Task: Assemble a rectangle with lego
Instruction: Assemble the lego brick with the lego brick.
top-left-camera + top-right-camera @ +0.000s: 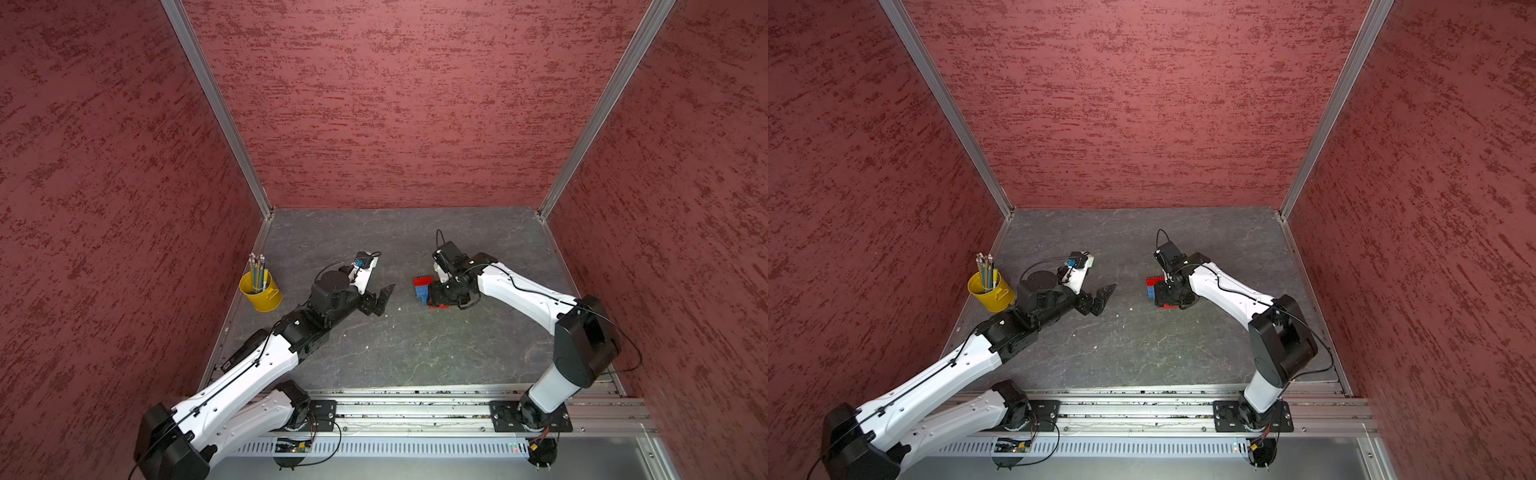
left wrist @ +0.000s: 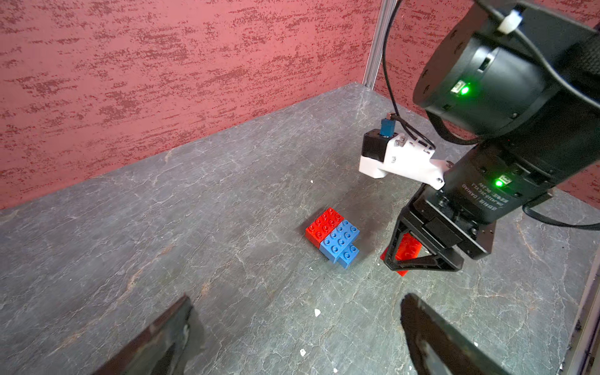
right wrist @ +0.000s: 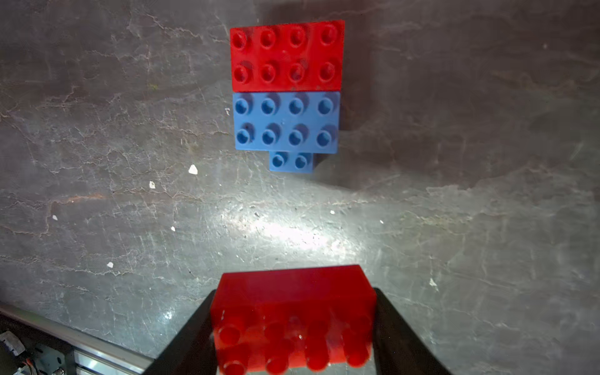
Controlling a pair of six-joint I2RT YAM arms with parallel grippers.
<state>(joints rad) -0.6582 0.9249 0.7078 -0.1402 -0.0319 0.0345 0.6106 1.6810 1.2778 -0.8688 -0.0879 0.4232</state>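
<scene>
Four lego bricks are shown in all, three set together and one gripped. At the far left, a yellow pencil cup (image 1: 261,293) is stood upright near the left wall, filled with pencils. Right of it, the left gripper (image 1: 386,299) is seen over the grey table (image 1: 415,353), its jaws spread wide with nothing between them.

Further right, past the table's middle, a partial rectangle (image 1: 422,289) is laid flat with studs up. A red brick (image 3: 287,55) on the far side is butted against a blue brick (image 3: 285,121). A smaller blue piece (image 3: 291,161) is seen jutting from the blue brick's near edge.

Just to the right and nearer, apart from this block, the right gripper (image 3: 293,302) is closed partway on a second red brick (image 3: 292,324), which is clamped by its short ends. That brick is held clear of the table.
</scene>
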